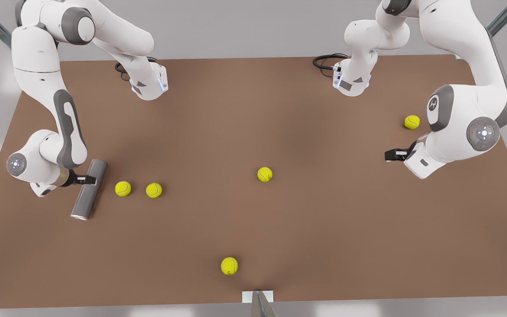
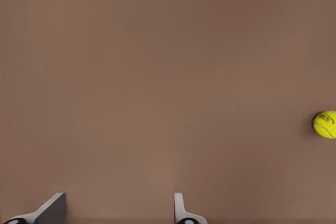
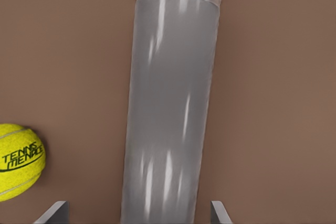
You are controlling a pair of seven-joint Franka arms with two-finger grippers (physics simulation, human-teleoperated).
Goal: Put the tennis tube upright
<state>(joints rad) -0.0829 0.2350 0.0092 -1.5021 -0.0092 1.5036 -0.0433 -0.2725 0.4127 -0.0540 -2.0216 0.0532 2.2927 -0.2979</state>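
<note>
Front view: the tennis tube point(image 1: 89, 189) lies flat on the brown table point(image 1: 324, 229) near the front view's left edge, silvery rim toward the near side. The right tool point(image 1: 90, 179) sits over the tube's middle. Two tennis balls point(image 1: 123, 188) lie just beside the tube. The left tool point(image 1: 387, 154) hovers at the front view's right, well apart from the tube.

Left wrist view: the left tool point(image 2: 119, 211) is spread wide over bare table, holding nothing.

Right wrist view: the right tool point(image 3: 137, 214) is spread, its fingers point(image 3: 52, 214) flanking the tube point(image 3: 170, 108) with gaps on both sides.
</note>
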